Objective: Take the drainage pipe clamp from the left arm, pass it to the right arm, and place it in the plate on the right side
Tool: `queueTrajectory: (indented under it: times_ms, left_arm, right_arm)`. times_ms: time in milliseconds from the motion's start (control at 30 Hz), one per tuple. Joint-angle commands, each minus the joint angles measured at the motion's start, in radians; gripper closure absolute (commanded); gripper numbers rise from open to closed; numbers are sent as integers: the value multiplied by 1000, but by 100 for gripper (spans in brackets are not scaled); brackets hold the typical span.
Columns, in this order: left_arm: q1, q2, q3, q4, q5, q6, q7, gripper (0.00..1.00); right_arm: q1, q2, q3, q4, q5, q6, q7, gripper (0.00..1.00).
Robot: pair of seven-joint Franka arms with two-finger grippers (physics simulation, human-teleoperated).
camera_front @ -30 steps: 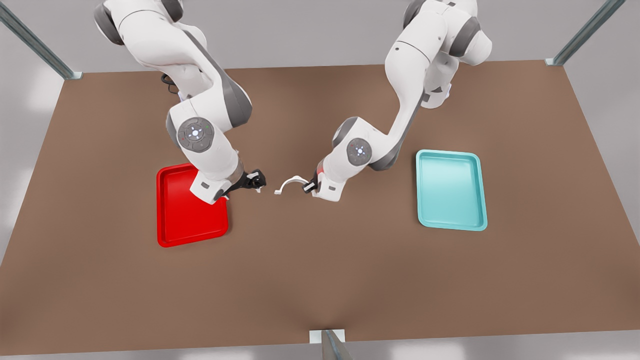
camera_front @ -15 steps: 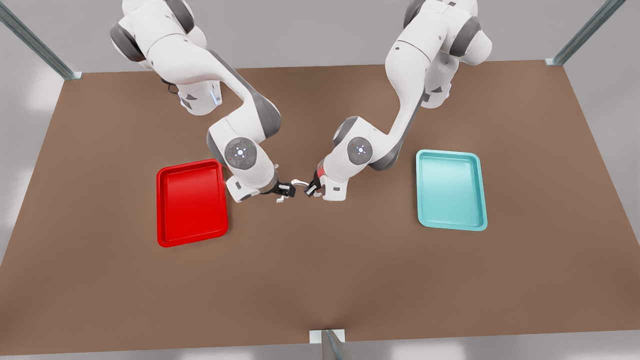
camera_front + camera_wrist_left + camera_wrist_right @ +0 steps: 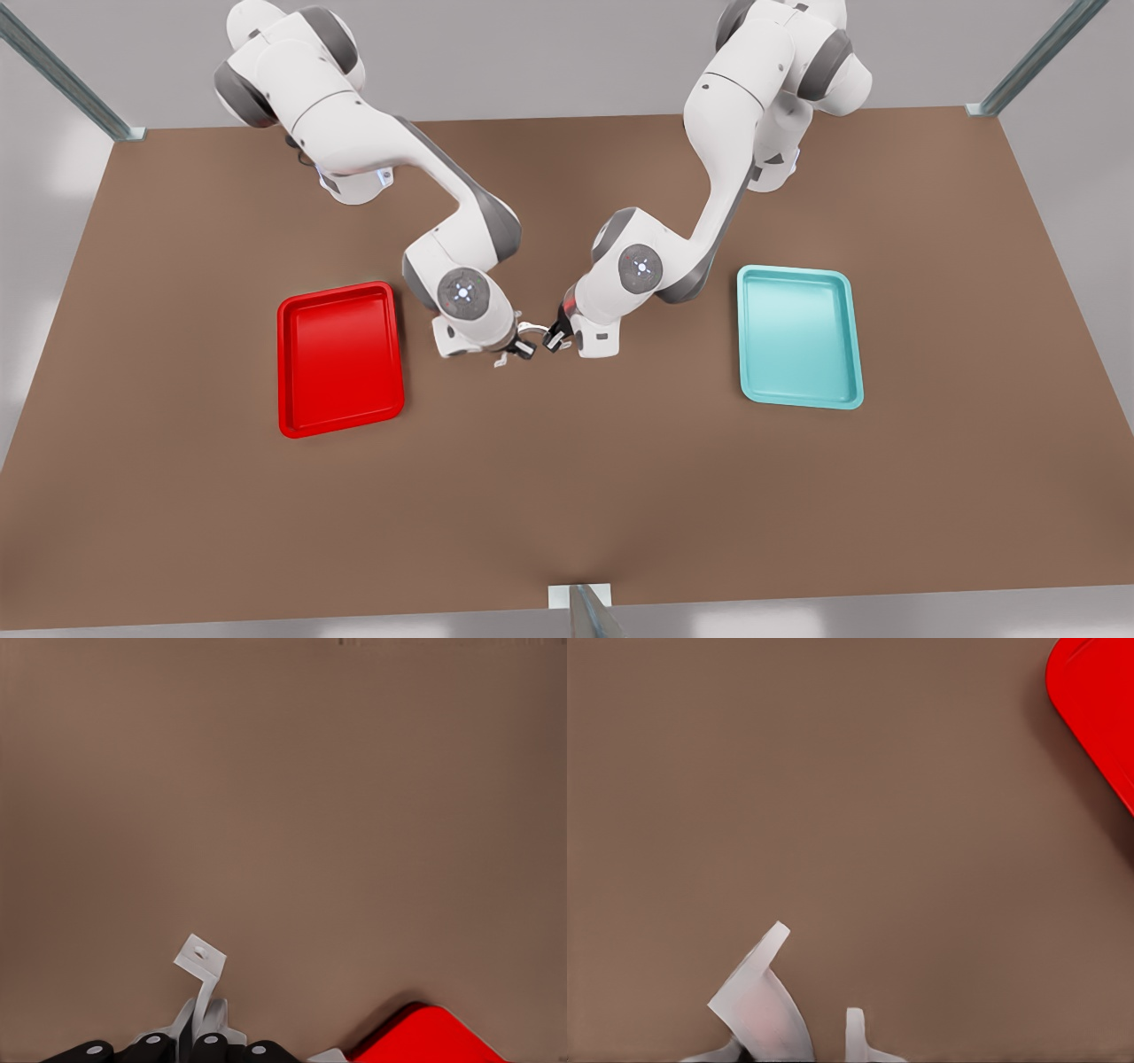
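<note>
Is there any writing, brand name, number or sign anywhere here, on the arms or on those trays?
No text can be read anywhere.
The round disc on each arm's joint: small lights, no letters.
The red tray, teal tray and white clamp: plain.
The left end effector, shut on the clamp, and the right end effector beside it: unmarked black.
</note>
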Motion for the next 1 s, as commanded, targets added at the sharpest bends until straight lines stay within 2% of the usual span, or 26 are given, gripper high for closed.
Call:
queueTrajectory:
  times_ms: [0,67,100,133,167,200,300,400,467,533,600,633,700,767,800,833,867,967]
  left_arm:
    - [0,-1,0,1,-1,2,-70,79]
    - [0,-1,0,1,-1,2,-68,79]
    - [0,-1,0,1,-1,2,-68,79]
    - [0,-1,0,1,-1,2,-65,79]
    - [0,-1,0,1,4,2,-59,63]
    - [-3,-1,1,2,14,2,-59,0]
    - [18,-9,3,4,34,-9,-58,0]
    - [80,-75,5,10,34,-197,-38,0]
    - [158,-84,5,82,56,-352,-31,0]
    - [293,-99,6,97,59,-521,186,0]
    - [486,-104,8,140,203,-675,655,0]
    - [564,-104,8,155,235,-687,852,0]
    - [606,-107,12,157,335,-681,1103,0]
    - [623,-234,20,145,433,-676,1288,0]
    - [641,-309,9,109,433,-675,1289,0]
    - [641,-326,6,111,442,-682,1291,0]
    - [637,-323,-35,119,522,-714,1289,0]
    - [646,-322,-32,122,544,-702,1427,0]
  right_arm:
    - [10,-1,1,0,-2,9,219,59]
    - [16,-1,1,0,-7,8,222,70]
    - [15,-1,1,-1,-15,8,223,79]
    - [13,-1,1,0,-15,8,223,79]
    - [13,-3,1,2,-15,8,228,79]
    - [10,-3,-1,2,-16,8,234,79]
    - [0,-9,-2,4,-27,0,228,79]
    - [-28,-21,-2,-6,-51,-27,200,79]
    - [-74,-52,-1,-61,-53,-27,142,79]
    - [-154,-96,-1,-148,-79,-26,3,79]
    - [-261,-150,2,-280,-80,15,-146,79]
    - [-313,-179,4,-346,-80,48,-229,79]
    - [-451,-210,42,-435,-80,98,-393,79]
    - [-652,-208,128,-483,-79,115,-591,79]
    - [-701,-208,139,-497,-79,128,-657,79]
    - [-740,-207,139,-503,-77,128,-723,79]
    - [-783,-199,139,-518,-76,144,-798,79]
    - [-812,-182,139,-584,-76,200,-853,79]
